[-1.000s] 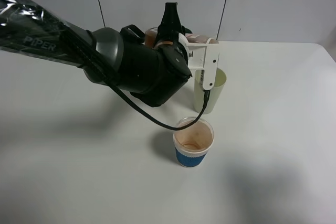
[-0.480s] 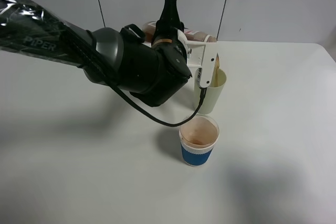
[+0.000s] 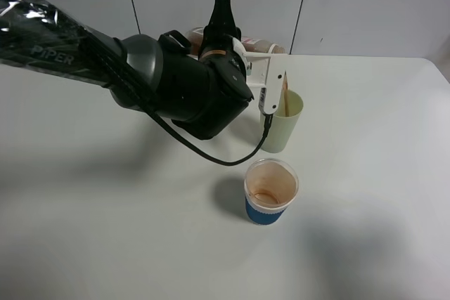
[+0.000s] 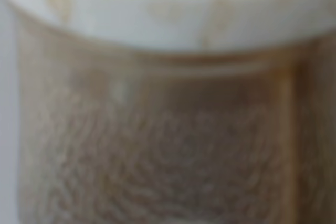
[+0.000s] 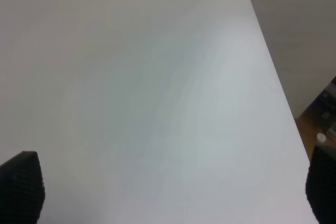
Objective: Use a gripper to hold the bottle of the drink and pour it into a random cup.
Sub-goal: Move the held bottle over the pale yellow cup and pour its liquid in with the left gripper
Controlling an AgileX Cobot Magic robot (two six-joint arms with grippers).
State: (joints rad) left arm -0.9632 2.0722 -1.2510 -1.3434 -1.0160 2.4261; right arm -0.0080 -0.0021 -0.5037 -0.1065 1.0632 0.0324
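In the exterior high view my left gripper [image 3: 273,74], white jaws on the black PIPER arm, is shut on the bottle [image 3: 270,49] and holds it tipped over the pale yellowish-green cup [image 3: 280,126]. A thin brown stream of drink [image 3: 285,96] runs from the bottle's mouth into the cup. Most of the bottle is hidden behind the arm. The left wrist view is a blurred close-up of the bottle [image 4: 168,145] with its pale neck rim. My right gripper [image 5: 170,187] is open and empty over bare table, out of the exterior high view.
A clear cup with a blue sleeve [image 3: 271,192], brown residue inside, stands just in front of the green cup. The white table [image 3: 365,138] meets a wall at the back. The right wrist view shows the table's edge [image 5: 278,98] with floor beyond.
My left gripper has turned further and tipped the bottle more steeply; the brown stream now shows over the green cup. The blue-sleeved cup sits slightly further right in the view.
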